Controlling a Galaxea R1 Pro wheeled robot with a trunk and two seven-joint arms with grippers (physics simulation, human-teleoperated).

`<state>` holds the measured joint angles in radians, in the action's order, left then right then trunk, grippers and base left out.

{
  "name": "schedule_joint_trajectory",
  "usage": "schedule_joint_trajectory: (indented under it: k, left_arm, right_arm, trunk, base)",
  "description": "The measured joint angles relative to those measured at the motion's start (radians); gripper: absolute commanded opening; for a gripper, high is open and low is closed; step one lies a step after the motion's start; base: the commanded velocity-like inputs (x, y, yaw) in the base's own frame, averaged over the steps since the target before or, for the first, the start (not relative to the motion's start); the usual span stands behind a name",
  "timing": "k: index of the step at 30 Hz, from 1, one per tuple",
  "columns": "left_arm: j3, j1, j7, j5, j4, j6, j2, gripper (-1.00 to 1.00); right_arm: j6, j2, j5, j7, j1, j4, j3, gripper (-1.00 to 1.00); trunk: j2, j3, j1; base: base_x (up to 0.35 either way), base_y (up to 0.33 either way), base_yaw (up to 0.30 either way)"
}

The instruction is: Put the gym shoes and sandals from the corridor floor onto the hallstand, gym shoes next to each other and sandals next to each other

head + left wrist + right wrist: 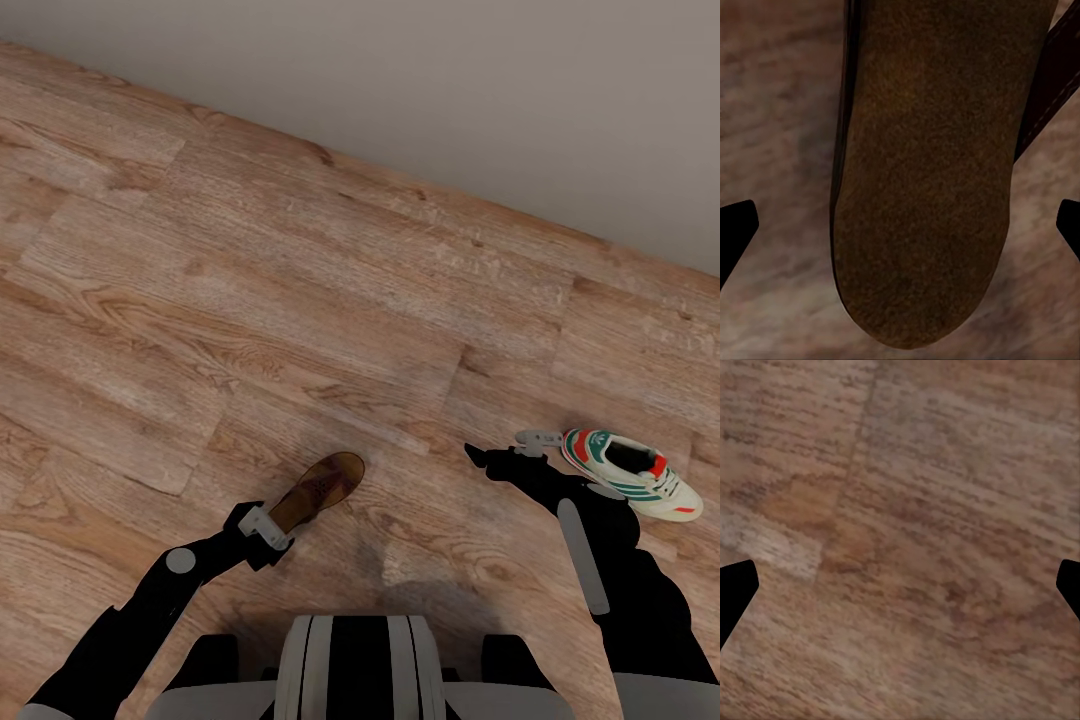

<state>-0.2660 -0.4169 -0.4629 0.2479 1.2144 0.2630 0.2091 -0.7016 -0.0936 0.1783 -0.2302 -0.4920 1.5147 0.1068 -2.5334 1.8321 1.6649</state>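
Hovering at lower centre-left, the left hand (268, 528) (fingers spread wide) sits at the heel of the sandal (318, 491), whose long axis runs up-right on the corridor floor (250, 300).

Floor (300, 300): light brown wood-grain planks with darker streaks and knots.
Wall (450, 90): plain pale grey.
Sandal (318, 492): dark brown, with a lighter tan-brown speckled footbed.
Sneaker (632, 472): white, with green side stripes, a dark inside, and red-orange at tongue and heel.
Arms (150, 610): black, with light grey patches.
Robot body (360, 665): light grey with black stripes.
Fingertips (735, 232): black.
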Motion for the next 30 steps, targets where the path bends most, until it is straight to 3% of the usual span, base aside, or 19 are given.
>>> schedule_joint_trajectory:
  k: [1,30]
  left_arm:
    - [0.000,0.000,0.000,0.000,0.000,0.000,0.000,-1.00]
    - [-0.001,0.004,-0.006,0.000,0.004,0.000,0.000,-1.00]
  right_arm:
    - [0.000,0.000,0.000,0.000,0.000,0.000,0.000,1.00]
    - [0.000,0.000,0.000,0.000,0.000,0.000,0.000,1.00]
  trunk:
    - [0.000,0.000,0.000]
    - [0.000,0.000,0.000]
  base:
    - [0.000,0.000,0.000]
    - [0.000,0.000,0.000]
